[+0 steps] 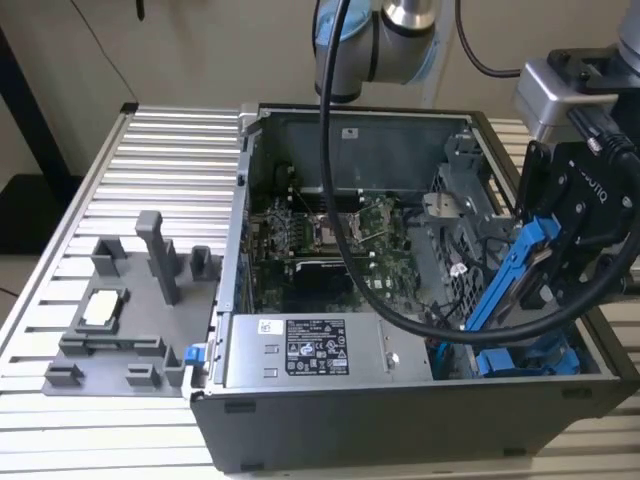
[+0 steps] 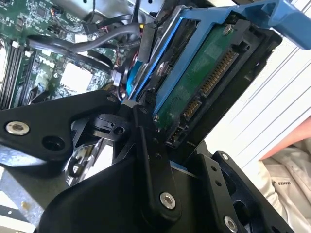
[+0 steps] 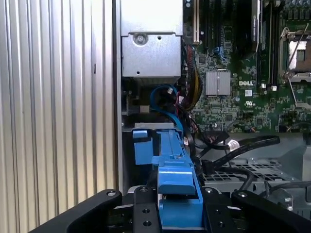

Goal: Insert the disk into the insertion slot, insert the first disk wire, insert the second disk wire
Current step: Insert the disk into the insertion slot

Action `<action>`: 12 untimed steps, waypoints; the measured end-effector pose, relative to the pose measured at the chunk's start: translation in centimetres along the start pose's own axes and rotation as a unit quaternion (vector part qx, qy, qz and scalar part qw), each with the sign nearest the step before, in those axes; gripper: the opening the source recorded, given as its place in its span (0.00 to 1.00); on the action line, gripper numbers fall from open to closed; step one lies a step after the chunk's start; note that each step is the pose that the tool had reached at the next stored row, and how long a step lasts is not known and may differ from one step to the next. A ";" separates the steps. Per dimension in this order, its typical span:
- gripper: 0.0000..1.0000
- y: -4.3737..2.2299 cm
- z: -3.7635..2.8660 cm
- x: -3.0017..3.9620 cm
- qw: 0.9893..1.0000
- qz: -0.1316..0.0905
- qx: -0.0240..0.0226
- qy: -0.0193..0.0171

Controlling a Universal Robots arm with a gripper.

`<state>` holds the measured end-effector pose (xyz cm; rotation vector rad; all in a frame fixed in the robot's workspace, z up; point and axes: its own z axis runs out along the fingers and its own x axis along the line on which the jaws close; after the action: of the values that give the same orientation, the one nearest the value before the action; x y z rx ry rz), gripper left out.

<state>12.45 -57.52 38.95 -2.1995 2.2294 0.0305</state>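
Ribbed metal tabletop (image 1: 150,160) carries everything. On it lies an open computer case (image 1: 330,415) with its side panel off.

Robot arm (image 1: 390,40) comes in from behind the case, with a black cable (image 1: 328,150) hanging in a loop in front of the case and back up to the gripper.

A grey fixture tray (image 1: 130,300) with upright posts sits on the tabletop, right beside the case on the exterior view's left.

Inside the case:
- A grey power supply (image 1: 300,350) with a white sticker lies along the near wall.
- The green motherboard (image 1: 330,240) is behind it.
- The dark perforated drive cage (image 1: 465,210) is at the exterior view's right.

Tool (image 1: 550,250) hangs over that right end of the case. Its black fingers (image 2: 146,145) are closed narrow on the disk (image 1: 505,285), clamping the blue bracket.

The disk is steeply tilted: one end is raised above the case rim, the other dips inside beside the cage. Whether that low end has reached the insertion slot, I cannot tell.

In the second wrist view the disk's green board side and its gold connector row (image 2: 218,73) are exposed. No wire is plugged into the connector.
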 end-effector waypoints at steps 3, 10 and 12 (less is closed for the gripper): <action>0.33 -0.01 0.53 0.01 1.000 0.000 0.000 0.000; 0.33 -0.02 0.67 0.01 1.000 0.000 0.000 0.000; 0.34 -0.02 0.67 0.01 1.000 0.000 0.000 0.000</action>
<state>12.47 -57.52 38.28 -2.1996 2.2292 0.0303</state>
